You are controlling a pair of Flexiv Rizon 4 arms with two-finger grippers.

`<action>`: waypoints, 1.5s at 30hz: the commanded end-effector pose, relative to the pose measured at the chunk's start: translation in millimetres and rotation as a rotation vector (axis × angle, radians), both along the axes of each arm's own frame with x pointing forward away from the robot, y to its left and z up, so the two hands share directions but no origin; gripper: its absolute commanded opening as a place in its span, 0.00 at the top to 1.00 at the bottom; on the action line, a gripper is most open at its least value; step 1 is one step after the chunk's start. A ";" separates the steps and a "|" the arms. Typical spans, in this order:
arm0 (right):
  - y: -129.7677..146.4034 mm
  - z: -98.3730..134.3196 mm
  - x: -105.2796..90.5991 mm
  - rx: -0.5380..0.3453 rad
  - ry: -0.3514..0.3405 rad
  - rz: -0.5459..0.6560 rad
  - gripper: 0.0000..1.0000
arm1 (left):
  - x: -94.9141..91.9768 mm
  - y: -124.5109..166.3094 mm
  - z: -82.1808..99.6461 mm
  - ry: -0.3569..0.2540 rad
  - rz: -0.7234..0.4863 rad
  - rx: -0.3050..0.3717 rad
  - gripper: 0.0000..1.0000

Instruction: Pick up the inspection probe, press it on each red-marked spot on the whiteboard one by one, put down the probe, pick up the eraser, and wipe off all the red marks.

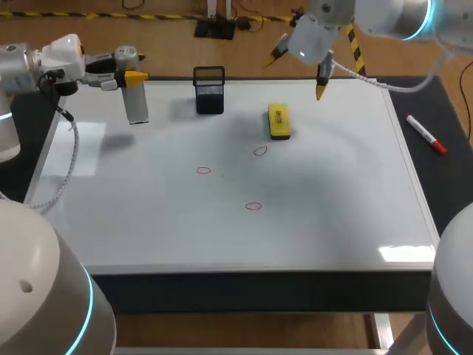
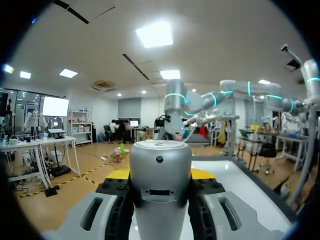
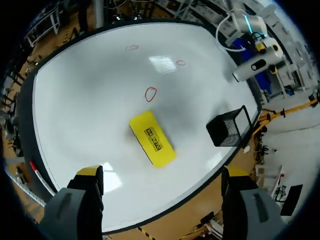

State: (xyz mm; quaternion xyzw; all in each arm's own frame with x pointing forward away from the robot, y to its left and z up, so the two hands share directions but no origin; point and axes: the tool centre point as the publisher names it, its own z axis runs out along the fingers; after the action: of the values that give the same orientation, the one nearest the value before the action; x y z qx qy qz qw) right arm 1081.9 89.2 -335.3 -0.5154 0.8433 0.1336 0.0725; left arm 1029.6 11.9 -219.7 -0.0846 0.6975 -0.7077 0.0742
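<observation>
One silver cylindrical inspection probe (image 1: 137, 100) hangs upright in the left gripper (image 1: 135, 76), over the far left corner of the flat white whiteboard (image 1: 148, 222).
Its long axis stands vertical, lower end toward the board. In the left wrist view both fingers press its sides, pinching it. Three small red ring marks sit mid-board, well apart from every edge: a left mark (image 1: 203, 171), a far mark (image 1: 259, 151) and a near mark (image 1: 253, 206). One yellow block eraser (image 1: 278, 120) lies flat just beyond the far mark, long axis running far to near. One black mesh pen holder (image 1: 209, 90) stands to its left by the far edge. The right gripper (image 1: 298, 74) hangs above the eraser, fingers spread wide, holding nothing. One white marker pen with red ends (image 1: 426, 134) lies on the dark table right of the board.
</observation>
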 end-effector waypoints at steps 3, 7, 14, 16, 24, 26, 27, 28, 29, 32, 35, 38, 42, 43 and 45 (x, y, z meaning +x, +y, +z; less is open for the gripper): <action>4.2 -7.5 -2.2 -0.208 0.042 0.158 0.00 | -0.9 -0.5 1.2 -0.001 0.003 0.001 1.00; 3.3 -13.0 -2.8 -0.213 0.032 0.178 0.00 | -0.9 -0.5 1.2 -0.001 0.003 0.001 1.00; 3.0 -13.9 -2.7 -0.220 0.020 0.177 0.00 | -0.9 -0.5 1.2 -0.001 0.003 0.001 1.00; 3.0 -13.9 -2.7 -0.220 0.020 0.177 0.00 | -0.9 -0.5 1.2 -0.001 0.003 0.001 1.00; 3.0 -13.9 -2.7 -0.220 0.020 0.177 0.00 | -0.9 -0.5 1.2 -0.001 0.003 0.001 1.00; 3.0 -13.9 -2.7 -0.220 0.020 0.177 0.00 | -0.9 -0.5 1.2 -0.001 0.003 0.001 1.00; 3.0 -13.9 -2.7 -0.220 0.020 0.177 0.00 | -0.9 -0.5 1.2 -0.001 0.003 0.001 1.00; 3.0 -13.9 -2.7 -0.220 0.020 0.177 0.00 | -0.9 -0.5 1.2 -0.001 0.003 0.001 1.00; 3.4 -18.2 -1.5 -0.226 0.023 0.199 0.00 | -0.9 -0.5 1.2 -0.001 0.003 0.001 1.00; 6.2 -30.6 -6.2 -0.268 0.034 0.245 0.00 | -0.9 -0.5 1.2 -0.001 0.003 0.001 1.00; 8.0 -39.1 -13.5 -0.290 0.034 0.289 0.00 | -0.9 -0.5 1.2 -0.001 0.003 0.001 1.00; 8.1 -46.1 -15.2 -0.323 0.014 0.332 0.00 | -0.9 -0.5 1.2 -0.001 0.003 0.001 1.00; 7.7 -52.3 -17.9 -0.313 -0.008 0.357 0.00 | -0.9 -0.5 1.2 -0.001 0.003 0.001 1.00; 7.8 -54.2 -17.9 -0.311 -0.017 0.365 0.00 | -0.9 -0.5 1.2 -0.001 0.003 0.001 1.00; 8.6 -56.5 -18.6 -0.304 -0.021 0.379 0.00 | -0.9 -0.5 1.2 -0.001 0.003 0.001 1.00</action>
State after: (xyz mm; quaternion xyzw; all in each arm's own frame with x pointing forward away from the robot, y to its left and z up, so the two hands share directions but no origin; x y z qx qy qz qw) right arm 1065.1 98.7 -389.1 -0.6680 0.7435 0.0108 -0.0279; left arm 1029.5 11.8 -219.7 -0.0846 0.6975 -0.7077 0.0742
